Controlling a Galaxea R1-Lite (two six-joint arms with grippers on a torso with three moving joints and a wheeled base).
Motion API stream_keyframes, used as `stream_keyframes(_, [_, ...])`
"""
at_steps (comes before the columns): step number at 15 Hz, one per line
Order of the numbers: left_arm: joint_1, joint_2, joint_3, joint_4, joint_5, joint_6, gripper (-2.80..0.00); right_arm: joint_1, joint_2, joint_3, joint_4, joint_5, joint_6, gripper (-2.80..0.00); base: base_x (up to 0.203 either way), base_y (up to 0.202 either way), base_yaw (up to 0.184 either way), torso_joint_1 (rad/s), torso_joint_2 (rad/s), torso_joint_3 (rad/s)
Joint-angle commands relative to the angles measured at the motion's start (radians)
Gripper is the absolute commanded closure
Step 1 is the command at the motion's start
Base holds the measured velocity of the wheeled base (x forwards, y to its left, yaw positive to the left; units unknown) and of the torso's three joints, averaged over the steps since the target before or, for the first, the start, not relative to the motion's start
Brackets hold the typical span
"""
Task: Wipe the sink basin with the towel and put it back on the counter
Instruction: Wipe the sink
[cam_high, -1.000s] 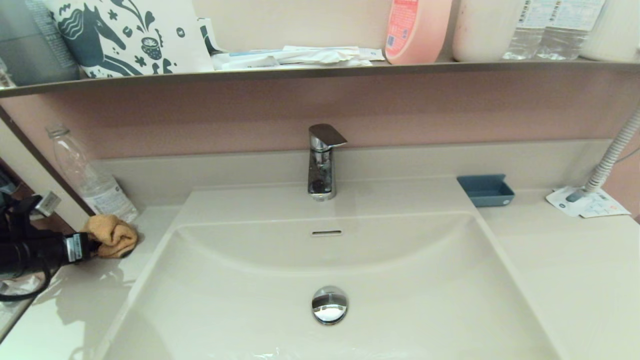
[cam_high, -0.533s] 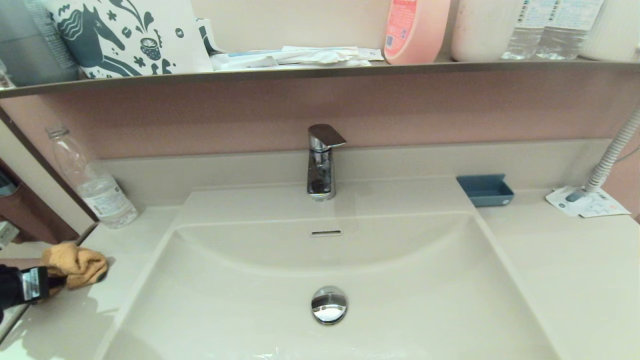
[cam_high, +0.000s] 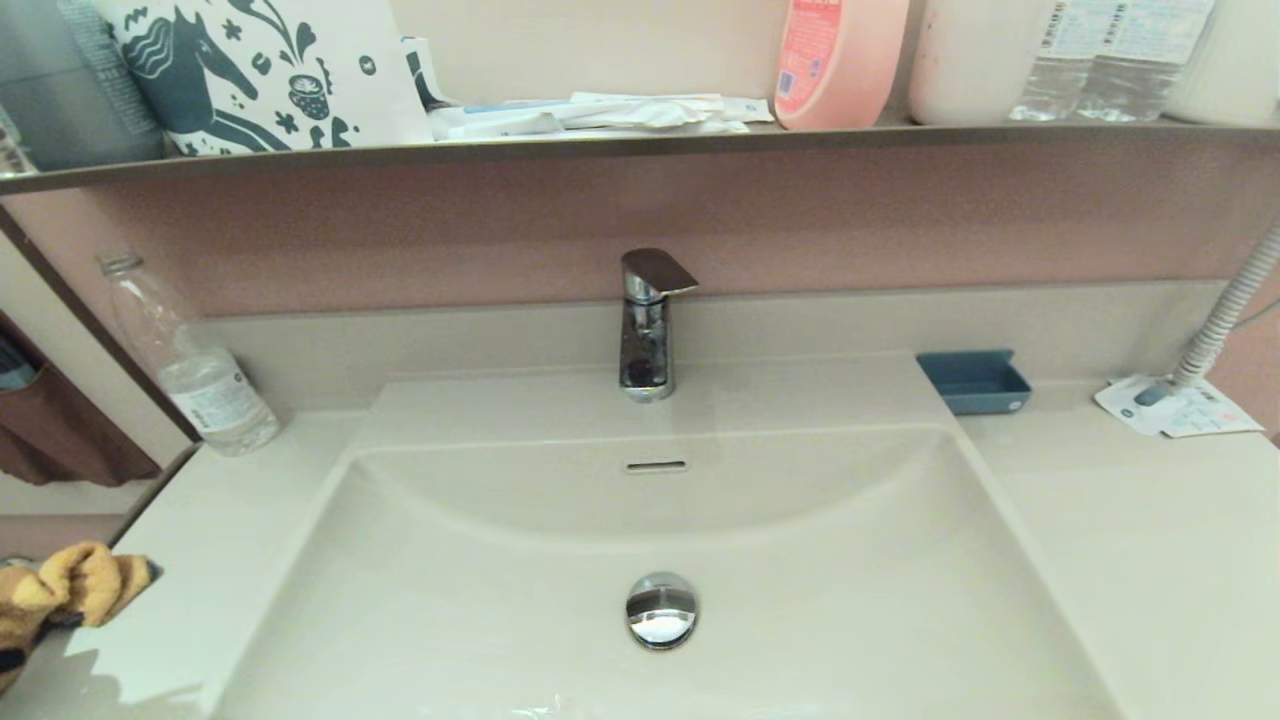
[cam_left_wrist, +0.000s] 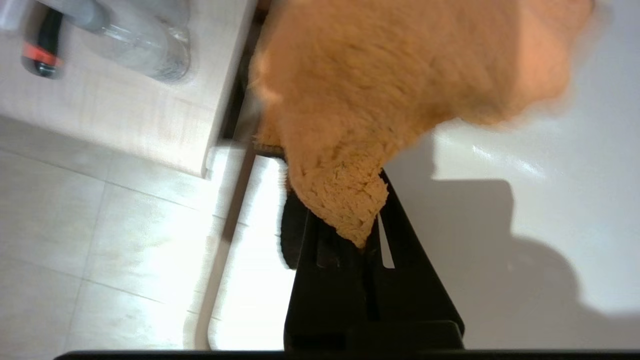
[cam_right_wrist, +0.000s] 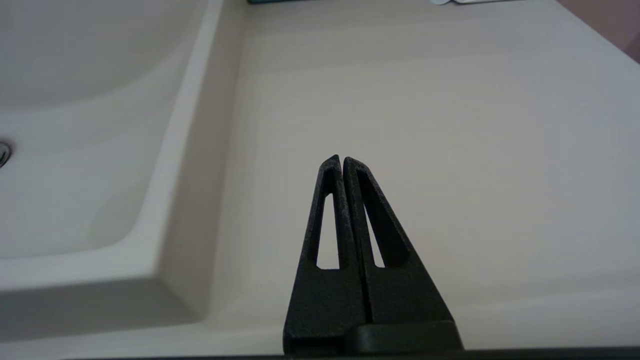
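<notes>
The yellow-orange towel (cam_high: 70, 590) hangs at the far left, over the left edge of the counter (cam_high: 200, 540). My left gripper (cam_left_wrist: 345, 195) is shut on the towel (cam_left_wrist: 400, 85), whose bunched cloth covers the fingertips. In the head view that gripper is almost wholly out of frame. The cream sink basin (cam_high: 480, 600) lies in the middle with its chrome drain plug (cam_high: 661, 610) and overflow slot (cam_high: 655, 466). My right gripper (cam_right_wrist: 342, 160) is shut on nothing, low over the counter (cam_right_wrist: 450, 125) to the right of the basin (cam_right_wrist: 75, 150).
A chrome faucet (cam_high: 648, 325) stands behind the basin. A clear bottle (cam_high: 195, 365) is at the back left, a small blue tray (cam_high: 974, 382) and a corrugated hose (cam_high: 1225, 320) on papers at the back right. A dark shelf (cam_high: 640, 145) with bottles runs overhead.
My left gripper has carried the towel from beside the bottle at the back left toward the front left edge of the counter, and has nearly left the head view. The right arm has not moved.
</notes>
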Motion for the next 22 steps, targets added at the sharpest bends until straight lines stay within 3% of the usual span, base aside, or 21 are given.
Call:
stream_keyframes(1, [-0.007, -0.084, 0.005, 0.065, -0.019, 0.004, 0.0, 0.0, 0.001, 0.0, 0.0, -0.001, 0.001, 0.0, 0.0, 0.0, 0.0, 0.0, 0.0, 0.0])
stream_keyframes(8, [-0.147, -0.172, 0.016, 0.111, -0.027, -0.021, 0.0, 0.0, 0.001, 0.0, 0.0, -0.001, 0.001, 0.0, 0.0, 0.0, 0.0, 0.0, 0.0, 0.0])
stream_keyframes(12, [-0.294, -0.176, 0.024, 0.107, -0.011, -0.125, 0.0, 0.0, 0.001, 0.0, 0.0, -0.001, 0.001, 0.0, 0.0, 0.0, 0.0, 0.0, 0.0, 0.0])
stream_keyframes(16, [-0.369, -0.113, 0.059, 0.1, 0.01, -0.153, 0.0, 0.0, 0.001, 0.0, 0.0, -0.001, 0.001, 0.0, 0.0, 0.0, 0.0, 0.0, 0.0, 0.0])
stream_keyframes(19, [-0.443, -0.037, 0.058, -0.003, 0.014, -0.239, 0.0, 0.0, 0.001, 0.0, 0.0, -0.001, -0.001, 0.0, 0.0, 0.0, 0.0, 0.0, 0.0, 0.0])
stream_keyframes(22, [-0.578, 0.022, 0.031, -0.138, 0.078, -0.362, 0.0, 0.0, 0.001, 0.0, -0.001, -0.001, 0.001, 0.0, 0.0, 0.0, 0.0, 0.0, 0.0, 0.0])
